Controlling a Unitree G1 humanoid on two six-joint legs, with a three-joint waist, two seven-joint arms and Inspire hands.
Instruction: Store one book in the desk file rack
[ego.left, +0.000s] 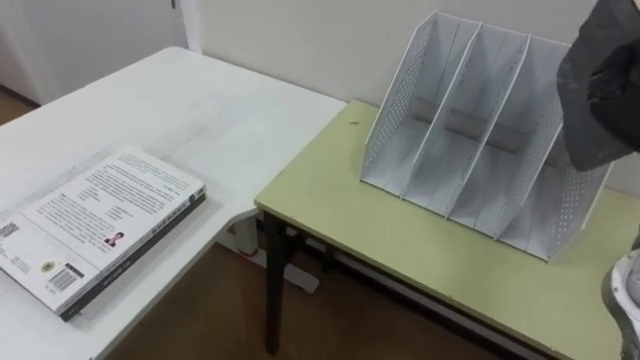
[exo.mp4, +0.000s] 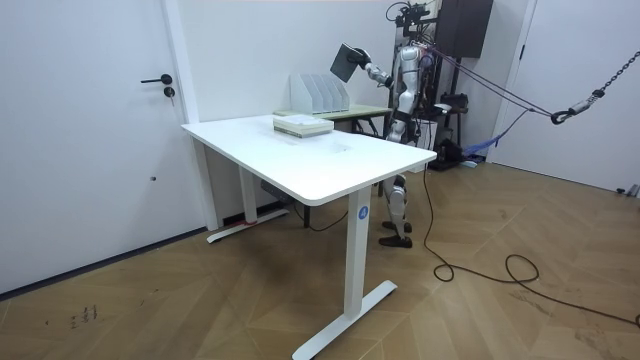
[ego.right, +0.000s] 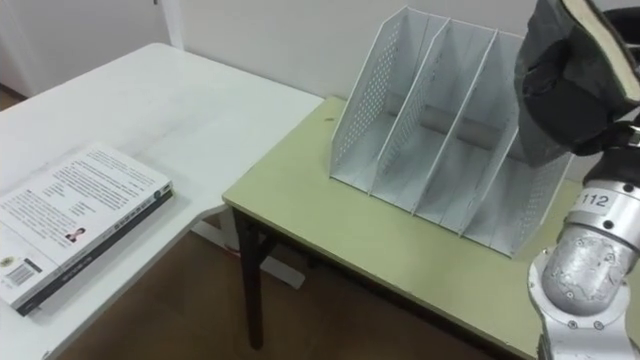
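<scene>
The robot stands at the green table (ego.right: 330, 220), which is pushed against the far corner of the white desk (ego.right: 150, 110), and its right arm is lifted toward the room view's left. The right hand (exo.mp4: 366, 70) holds a dark book (exo.mp4: 345, 60) up in the air. The fingers look folded round the book's lower part, though the single fingers can hardly be told from the dark cover. In the eye views this book hangs above the right end of the file rack (ego.right: 430, 110), over its rightmost compartment and not yet inside any of them. The rack is white and perforated, with slanted dividers, and it stands near the far edge of the green table, close to the wall, with its openings turned to the robot. A second book, the white-covered book (ego.right: 80, 220), lies flat on the white desk – close to the desk's edge on the robot's side, well apart from the rack
</scene>
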